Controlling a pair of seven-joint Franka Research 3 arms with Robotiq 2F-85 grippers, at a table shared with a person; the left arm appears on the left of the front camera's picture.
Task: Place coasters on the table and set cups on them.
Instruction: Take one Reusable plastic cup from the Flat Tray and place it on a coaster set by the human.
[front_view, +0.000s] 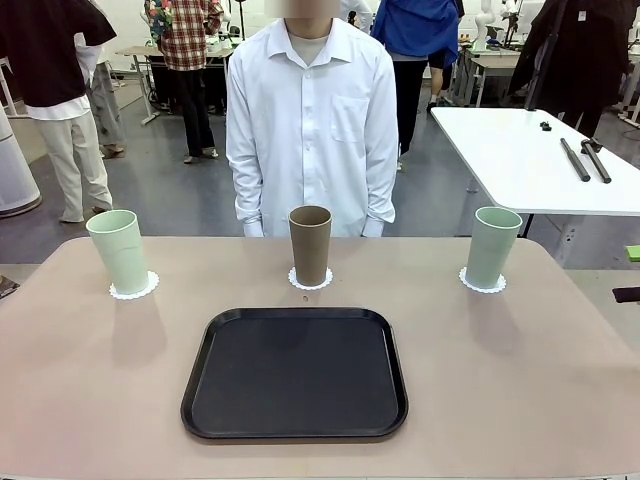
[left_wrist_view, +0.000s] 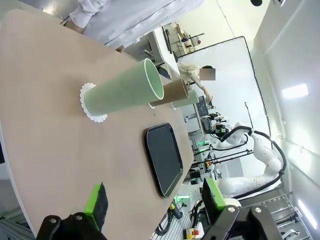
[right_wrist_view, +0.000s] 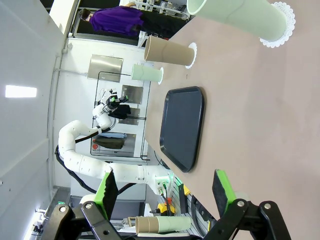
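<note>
Beige-pinkish and matte, the large table (front_view: 560, 380) with rounded corners spreads beneath us in a busy workshop. Starting at our fingers: in the left wrist view our left gripper (left_wrist_view: 155, 200) hangs above the tabletop with its 2 green-padded fingers spread wide and nothing between them; in the right wrist view our right gripper (right_wrist_view: 165, 187) is likewise released, jaws wide apart and bare. Moving outward, a black rectangular tray (front_view: 295, 372) with rounded corners lies flat on the near middle of the table, with nothing on it. Beyond it we see 3 small round white coasters with scalloped lacy edges, spaced in a row across the far half: the left coaster (front_view: 134, 289), the middle coaster (front_view: 310, 280) and the right coaster (front_view: 482, 284). Each carries 1 tall tapered handleless tumbler standing upright on it: a pale mint green cup on the left (front_view: 119, 250), a brown cup in the middle (front_view: 310, 244), and a second pale mint green cup on the right (front_view: 492, 246). Behind the brown cup, at the table's far edge, a person in a white button shirt (front_view: 310, 120) stands facing us, arms down at the sides. Farther right sits a white table (front_view: 520, 160).
</note>
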